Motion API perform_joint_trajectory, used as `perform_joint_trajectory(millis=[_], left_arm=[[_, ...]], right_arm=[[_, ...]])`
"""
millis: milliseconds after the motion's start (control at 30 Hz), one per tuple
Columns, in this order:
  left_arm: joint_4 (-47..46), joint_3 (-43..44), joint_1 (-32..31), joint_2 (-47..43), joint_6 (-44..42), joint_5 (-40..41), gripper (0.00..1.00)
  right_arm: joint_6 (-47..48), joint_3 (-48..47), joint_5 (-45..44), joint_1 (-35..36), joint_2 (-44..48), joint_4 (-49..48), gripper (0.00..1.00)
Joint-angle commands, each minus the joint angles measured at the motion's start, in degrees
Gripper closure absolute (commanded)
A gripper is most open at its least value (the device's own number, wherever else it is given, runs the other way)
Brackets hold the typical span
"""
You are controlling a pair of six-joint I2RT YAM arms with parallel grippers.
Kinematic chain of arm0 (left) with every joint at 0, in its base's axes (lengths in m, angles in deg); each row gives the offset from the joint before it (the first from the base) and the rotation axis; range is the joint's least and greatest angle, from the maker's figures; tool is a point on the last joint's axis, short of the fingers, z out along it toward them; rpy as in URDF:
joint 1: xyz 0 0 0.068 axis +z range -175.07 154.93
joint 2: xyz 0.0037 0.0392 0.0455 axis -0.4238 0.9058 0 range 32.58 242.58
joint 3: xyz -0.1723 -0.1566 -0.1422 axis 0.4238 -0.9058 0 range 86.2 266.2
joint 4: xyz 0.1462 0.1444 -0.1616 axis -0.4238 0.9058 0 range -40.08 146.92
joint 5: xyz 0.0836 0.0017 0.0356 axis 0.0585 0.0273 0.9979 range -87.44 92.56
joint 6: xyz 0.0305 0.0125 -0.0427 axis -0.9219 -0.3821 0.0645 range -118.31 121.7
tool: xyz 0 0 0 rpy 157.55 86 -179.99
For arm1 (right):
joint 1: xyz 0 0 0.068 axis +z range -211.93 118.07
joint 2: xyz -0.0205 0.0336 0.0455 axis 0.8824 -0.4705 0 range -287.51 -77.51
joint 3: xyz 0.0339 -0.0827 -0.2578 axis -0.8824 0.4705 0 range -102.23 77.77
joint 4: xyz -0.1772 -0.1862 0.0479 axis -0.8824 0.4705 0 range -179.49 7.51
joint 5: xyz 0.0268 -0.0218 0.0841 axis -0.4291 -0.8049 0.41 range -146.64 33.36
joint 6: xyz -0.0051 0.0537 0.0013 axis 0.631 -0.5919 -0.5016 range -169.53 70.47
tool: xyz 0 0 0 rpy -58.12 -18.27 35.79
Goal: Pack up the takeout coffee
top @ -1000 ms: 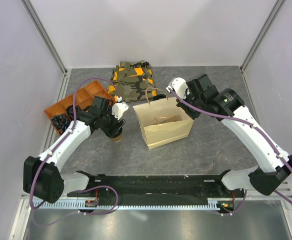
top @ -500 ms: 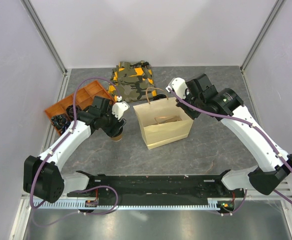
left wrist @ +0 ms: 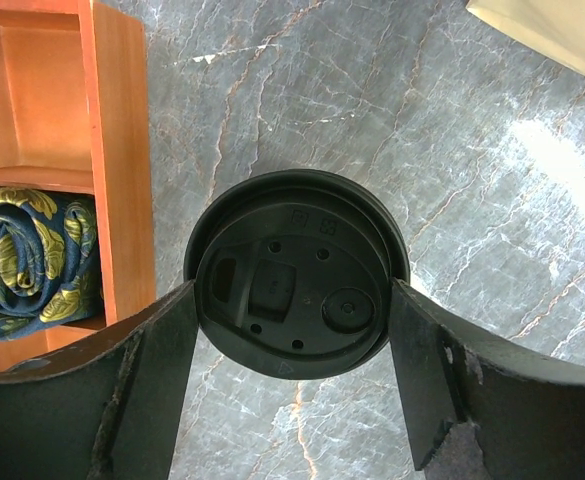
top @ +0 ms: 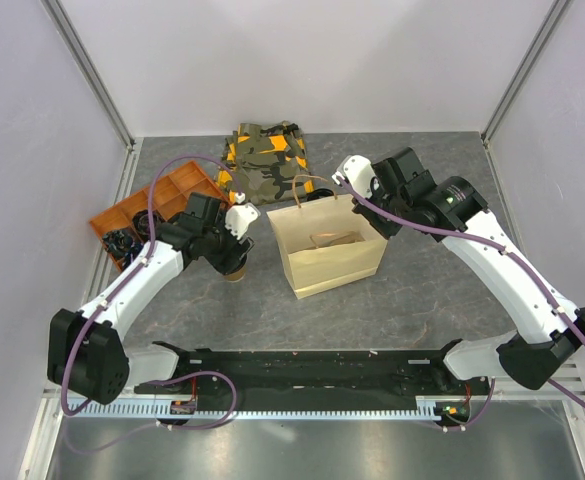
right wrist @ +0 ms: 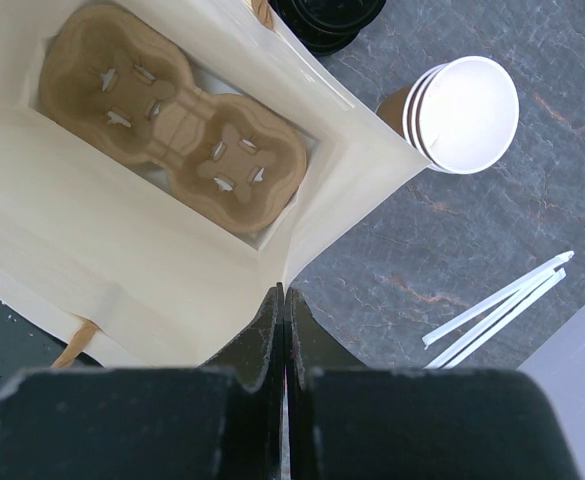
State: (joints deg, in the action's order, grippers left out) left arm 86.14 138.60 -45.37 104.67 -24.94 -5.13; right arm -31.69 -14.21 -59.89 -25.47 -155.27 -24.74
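- Right, tabletop [top: 422, 290]: nothing stands in the strip between the coffee and the bag, so there's a short, open lane to cross.
- Paper bag [top: 327, 262]: upright with its mouth up, near the coffee but apart from it. Its rim is tall, so I'd judge the cup base must clear that edge before going in.
- Orange tray [left wrist: 112, 160]: its wall sits just beside the cup. That's the tight side, so lift straight up before swinging.
- Cup carrier [right wrist: 172, 130]: flat on the bag floor with sockets facing up, likely the landing spot.
- Takeout coffee [left wrist: 294, 270]: upright with the black lid on, between tray and bag, not yet packed. It looks seated on the tabletop.
- Left pincer [left wrist: 292, 300]: comes in from above with one finger against each side of the lid rim and no gap showing. It reads as still closing on the cup, and a top-down hold keeps the cup level.
- Right pincer [right wrist: 284, 300]: fingers pinched fully together on the bag's top rim, probably bracing the bag and keeping its mouth open.
- Stack of lidless cups [right wrist: 462, 110] and straws [right wrist: 497, 310]: on the bag's far side, off the path.
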Motion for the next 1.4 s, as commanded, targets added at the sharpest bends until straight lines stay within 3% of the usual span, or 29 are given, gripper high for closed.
perform_joint_trajectory(millis=[0, 233, 367, 667, 1033, 1367], left_arm=[[1.48, -2.3, -0.27, 2.08, -2.11, 0.48, 0.23], [3.84, 0.5, -0.27, 1.12, -2.11, -0.75, 0.52], [7.01, 2.88, -0.27, -0.46, -2.02, -0.75, 0.6], [13.6, 12.28, 0.17, -6.08, 3.5, -1.72, 0.63], [16.77, 30.2, 1.05, -7.76, 10.37, -0.75, 0.63], [18.97, 41.2, 0.7, -6.97, 6.42, -7.51, 0.63]], right_arm=[[0.61, -1.62, 0.43, -0.08, -0.38, -0.41, 1.0], [0.61, -1.62, 0.61, -0.08, -0.55, -0.5, 1.0], [0.52, -0.92, 1.22, -0.08, 0.06, -1.12, 1.0], [1.05, 2.68, 3.16, -0.08, 3.13, -8.04, 1.0], [6.32, 7.08, 13.86, -0.08, 10.17, -19.92, 1.0], [16.17, 3.66, 28.99, -0.08, 8.69, -12.29, 1.0]])
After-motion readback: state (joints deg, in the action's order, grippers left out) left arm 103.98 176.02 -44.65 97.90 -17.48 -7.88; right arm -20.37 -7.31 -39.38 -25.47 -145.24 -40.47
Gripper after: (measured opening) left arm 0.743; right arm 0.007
